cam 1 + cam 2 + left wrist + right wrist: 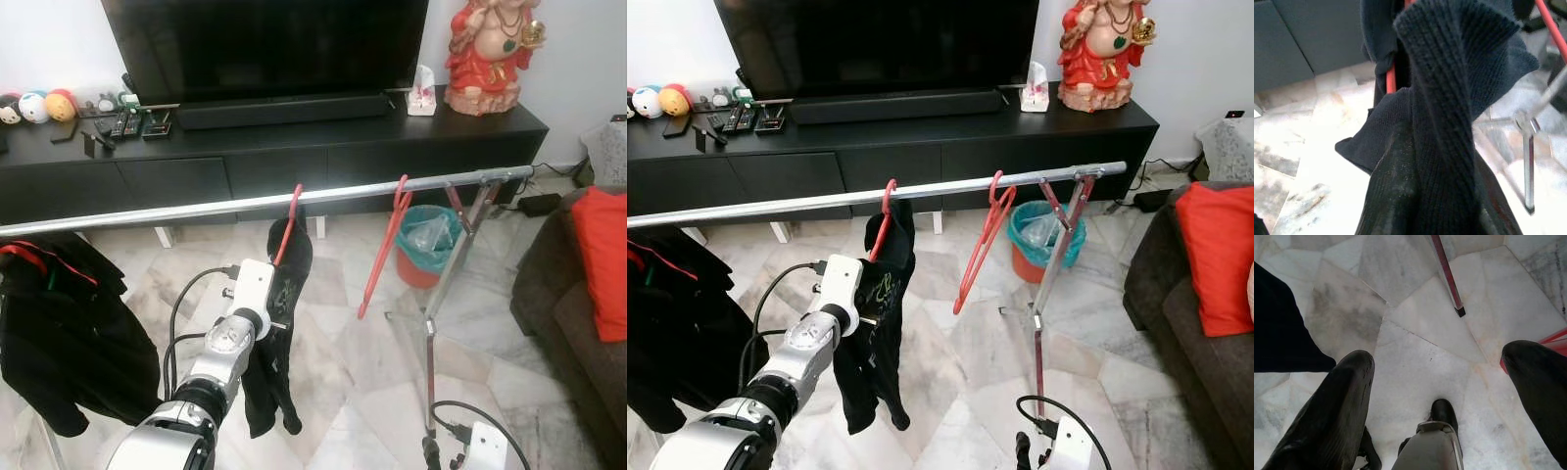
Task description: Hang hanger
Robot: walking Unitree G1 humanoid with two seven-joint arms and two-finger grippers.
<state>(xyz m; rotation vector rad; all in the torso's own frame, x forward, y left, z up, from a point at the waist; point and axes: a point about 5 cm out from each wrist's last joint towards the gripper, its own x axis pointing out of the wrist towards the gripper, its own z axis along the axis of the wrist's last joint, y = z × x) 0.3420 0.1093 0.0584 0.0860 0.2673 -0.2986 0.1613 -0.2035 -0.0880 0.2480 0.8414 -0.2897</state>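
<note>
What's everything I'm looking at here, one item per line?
Rail: one, silver, across the room.
Hangers: two, red, on the rail; one carries a black garment, one bare.
Black clothes: one bundle, rail's left end.
TV: one, black, on the cabinet.
Statue: one, red, cabinet's right end.
Bin: one, red with teal liner, behind the rail.
Cushion: one, red, on the sofa.
Left gripper: at the garment.
Right gripper: low, open above the floor.
</note>
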